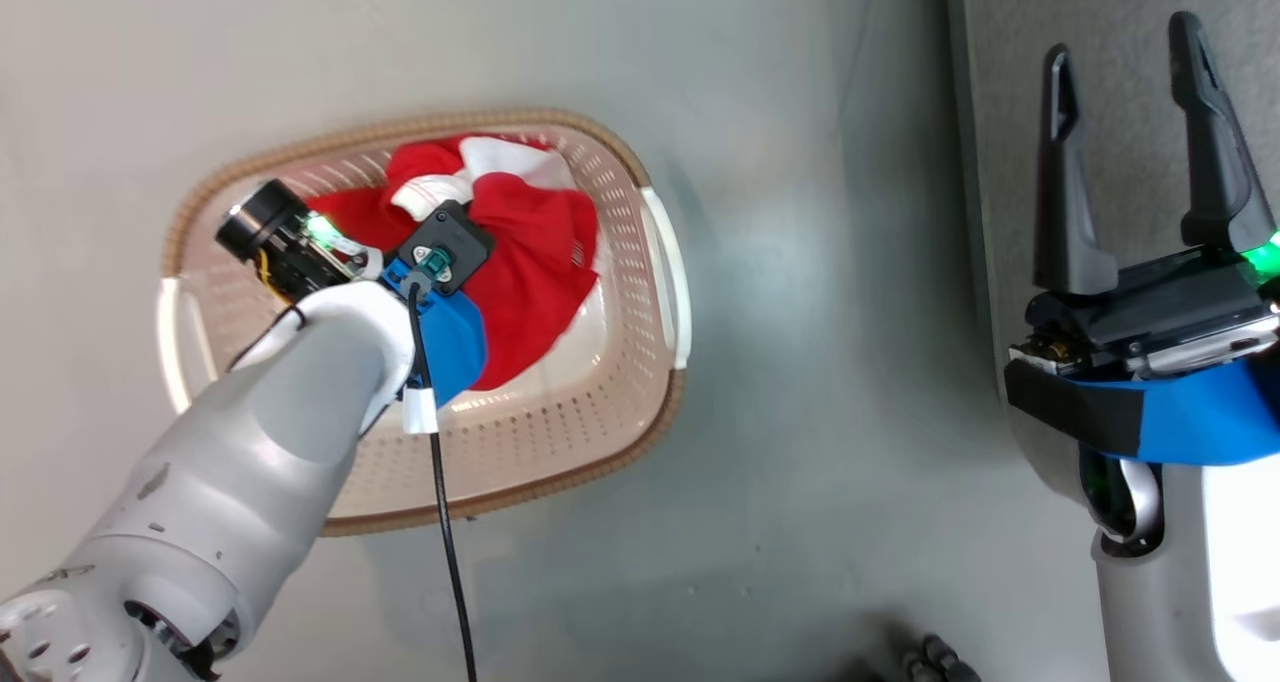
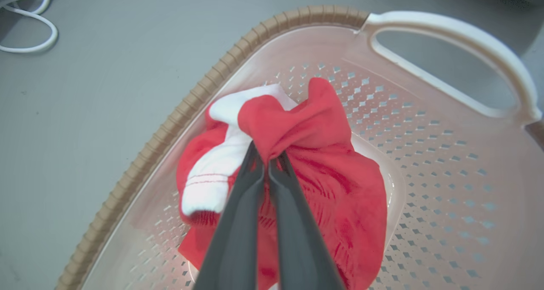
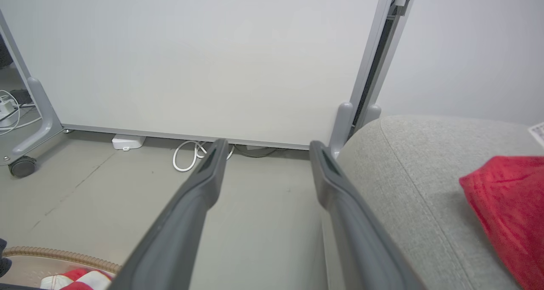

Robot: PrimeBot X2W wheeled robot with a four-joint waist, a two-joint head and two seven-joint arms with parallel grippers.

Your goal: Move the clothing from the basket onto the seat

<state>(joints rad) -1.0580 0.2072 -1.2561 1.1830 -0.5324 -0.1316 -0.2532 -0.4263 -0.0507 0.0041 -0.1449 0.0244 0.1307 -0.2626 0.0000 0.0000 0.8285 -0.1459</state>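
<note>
Evidently the grasp step was in hand: the left gripper (image 2: 267, 154) was pinched shut on a fold of the red garment (image 2: 335, 188), which lay bunched in the basket (image 2: 187, 107) around its fingertips. The next move probably called for a lift clear of the rim and a carry to the seat (image 3: 408, 175), just right of the right gripper (image 3: 267, 146), whose fingers stood apart and empty. A second red garment (image 3: 505, 196) lay there. Beyond, a white cable (image 3: 187, 158) lay well apart; only the basket's wall might snag the cloth.
</note>
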